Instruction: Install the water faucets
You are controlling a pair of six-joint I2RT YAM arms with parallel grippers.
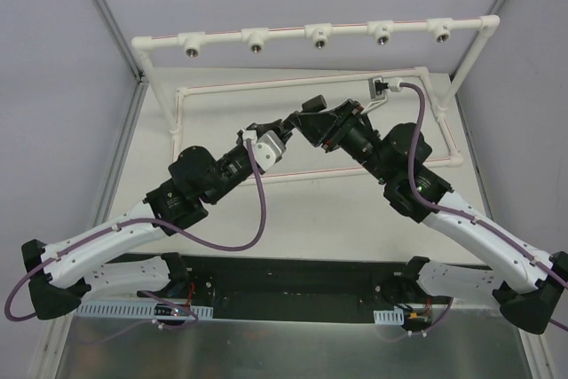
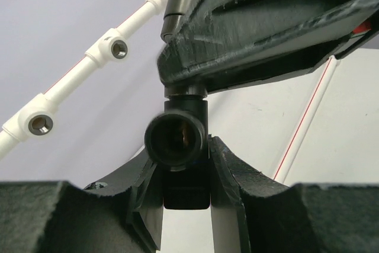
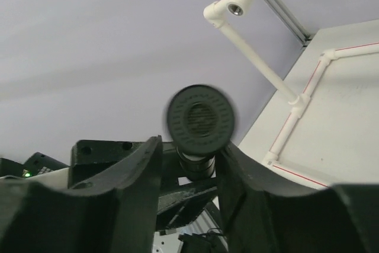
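Observation:
A black T-shaped faucet (image 2: 176,140) sits between the fingers of my left gripper (image 2: 186,170), which is shut on its lower body; its round hollow mouth faces the camera. Its upper stem runs up into my right gripper (image 1: 300,120). In the right wrist view the faucet's round ribbed cap (image 3: 200,119) and neck stand between my right gripper's (image 3: 189,161) fingers. The right finger is at the neck and a gap shows on the left. Both grippers meet in mid-air over the table; my left gripper (image 1: 277,132) is just left of the right. The stubby faucet is out of view.
A white pipe rail (image 1: 346,28) with several metal-threaded fittings (image 1: 318,37) stands at the back; fittings also show in the wrist views (image 2: 118,48) (image 3: 235,9). A lower white pipe loop (image 1: 293,83) with red lines lies on the table behind the grippers.

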